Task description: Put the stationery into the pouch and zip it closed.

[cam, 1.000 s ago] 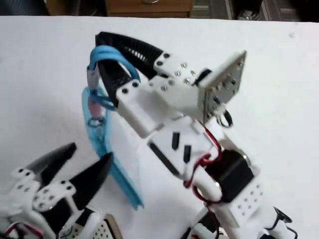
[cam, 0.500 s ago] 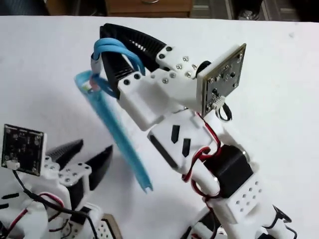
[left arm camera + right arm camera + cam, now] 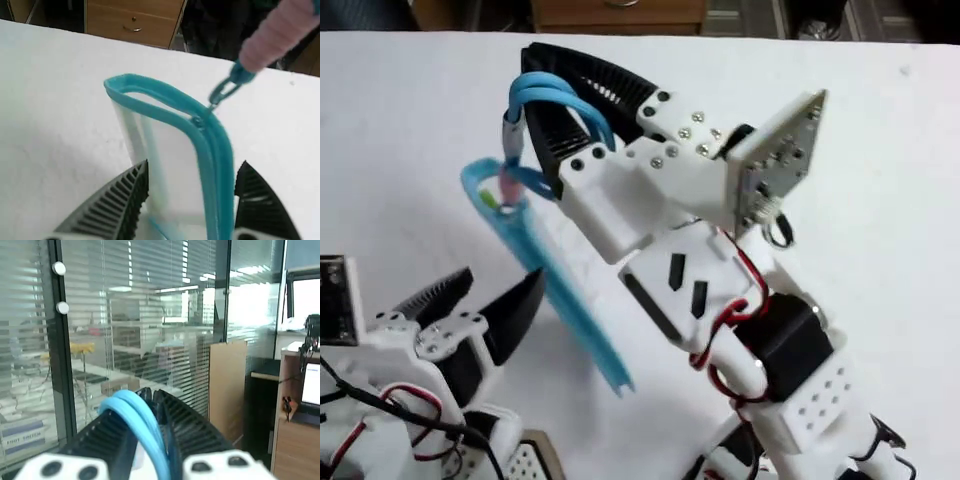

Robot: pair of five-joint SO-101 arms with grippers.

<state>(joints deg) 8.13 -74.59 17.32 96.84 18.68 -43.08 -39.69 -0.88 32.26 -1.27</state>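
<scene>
Here the right gripper is clamped on the light blue loop strap, holding up the clear, teal-zippered pouch over the white bench; the left gripper, jaws wide either side, should pinch firmly before the zip is pulled

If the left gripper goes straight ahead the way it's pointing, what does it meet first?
Most likely the pouch: it sits just ahead, in line with the gap of the open left gripper. How near it is cannot be judged well from these views.
</scene>
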